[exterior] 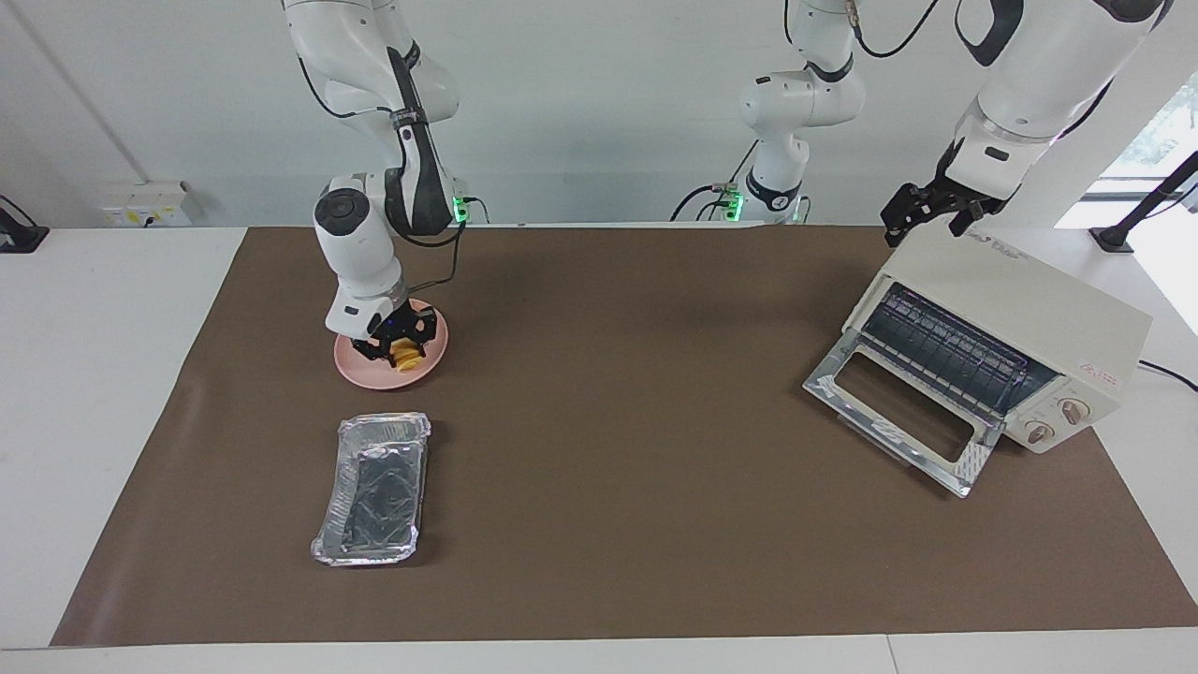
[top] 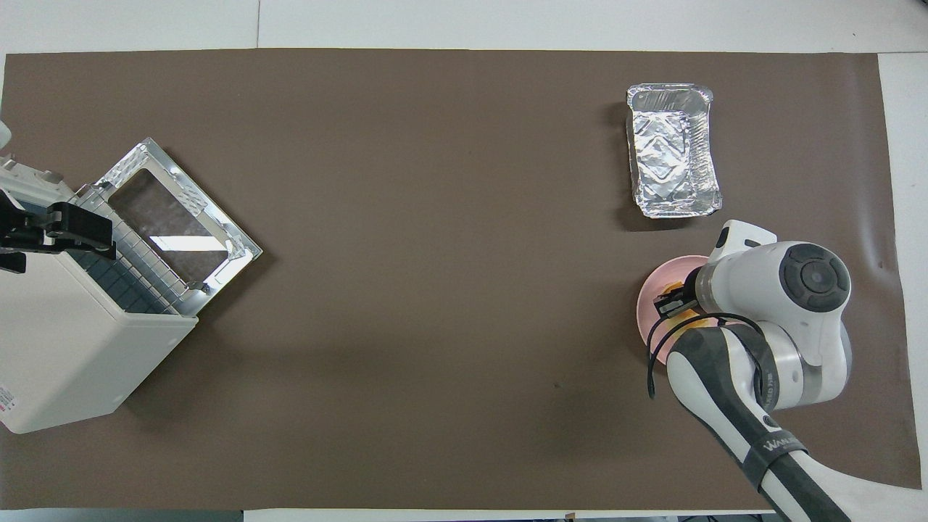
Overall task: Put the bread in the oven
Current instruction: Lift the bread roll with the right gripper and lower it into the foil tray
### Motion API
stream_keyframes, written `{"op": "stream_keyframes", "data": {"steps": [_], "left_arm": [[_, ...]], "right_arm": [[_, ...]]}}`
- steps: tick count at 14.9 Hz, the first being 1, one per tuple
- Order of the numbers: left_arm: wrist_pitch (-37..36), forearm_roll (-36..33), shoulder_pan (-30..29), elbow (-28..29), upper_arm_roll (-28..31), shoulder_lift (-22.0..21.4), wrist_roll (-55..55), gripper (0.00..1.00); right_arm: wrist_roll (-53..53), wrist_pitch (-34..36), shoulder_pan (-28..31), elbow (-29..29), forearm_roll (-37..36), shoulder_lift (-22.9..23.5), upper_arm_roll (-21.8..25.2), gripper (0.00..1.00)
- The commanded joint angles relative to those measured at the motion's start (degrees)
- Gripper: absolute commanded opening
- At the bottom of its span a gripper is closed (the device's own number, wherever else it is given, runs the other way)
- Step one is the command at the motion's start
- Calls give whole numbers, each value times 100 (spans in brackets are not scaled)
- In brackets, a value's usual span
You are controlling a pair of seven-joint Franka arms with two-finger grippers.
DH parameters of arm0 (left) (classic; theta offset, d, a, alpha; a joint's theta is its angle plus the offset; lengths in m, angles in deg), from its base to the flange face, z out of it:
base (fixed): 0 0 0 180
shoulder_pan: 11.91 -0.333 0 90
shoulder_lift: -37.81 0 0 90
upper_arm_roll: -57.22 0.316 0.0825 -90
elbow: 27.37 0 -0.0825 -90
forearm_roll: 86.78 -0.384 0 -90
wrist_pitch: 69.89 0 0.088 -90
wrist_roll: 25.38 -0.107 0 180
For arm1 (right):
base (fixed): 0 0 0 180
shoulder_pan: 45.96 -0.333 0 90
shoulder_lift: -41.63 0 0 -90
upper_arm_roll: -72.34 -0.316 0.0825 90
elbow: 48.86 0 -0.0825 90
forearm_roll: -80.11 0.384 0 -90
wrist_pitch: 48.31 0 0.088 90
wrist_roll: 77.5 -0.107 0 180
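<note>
Brown mat (exterior: 608,421) covers most of the table, everything sits on it. Oven (exterior: 1015,318) is at the left arm's end, angled toward the middle, glass door (exterior: 898,426) dropped flat open and wire rack (exterior: 945,351) exposed, so it looks ready to take the loaf without any door work. Left gripper (exterior: 922,211) hangs over the oven's top corner, fingers spread wide, holding nothing; that arm just waits, probably parked there to stay out of the way.

Foil tray (exterior: 374,491) lies empty at the right arm's end, farther from the robots than the pink plate (exterior: 360,370). Plate sits close beside it, nearer the robots.

Bread (exterior: 406,356) is on the plate. Right gripper (exterior: 401,342) is down on the plate straddling the bread, fingers partly closed around it. Whether the grip has seated I cannot tell; loaf looks not yet lifted. Judged step: grasping, then a short carry to the foil tray.
</note>
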Motion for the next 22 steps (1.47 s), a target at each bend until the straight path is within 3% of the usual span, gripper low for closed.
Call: {"op": "stream_keyframes", "data": {"steps": [1, 4, 6, 9, 12, 14, 18, 20, 22], "left_arm": [[-65, 101, -54, 73, 2, -87, -57, 100], [-65, 110, -63, 73, -7, -87, -57, 100], [-65, 110, -54, 73, 2, -87, -57, 100], [-65, 101, -54, 73, 2, -87, -57, 100], [-65, 101, -63, 73, -7, -87, -57, 100], [-65, 110, -54, 64, 2, -87, -57, 100], [-65, 109, -54, 73, -6, -87, -57, 100], [-65, 110, -54, 73, -6, -87, -57, 100], [-65, 110, -54, 73, -6, -87, -57, 100]], "right_arm": [[138, -18, 26, 40, 61, -44, -1, 0], [269, 209, 61, -82, 61, -44, -1, 0], [322, 866, 87, -528, 61, -35, -1, 0], [384, 2079, 148, -1503, 87, 26, -1, 0], [402, 3118, 315, -2969, 114, 543, -1, 0], [349, 3156, 351, -3561, 296, 816, 25, 0], [-359, 2550, 395, -4045, 527, 1326, 34, 0], [-888, 2645, 395, -4763, 527, 1895, 34, 0], [-1082, 3047, 404, -5851, 535, 2738, 42, 0]]}}
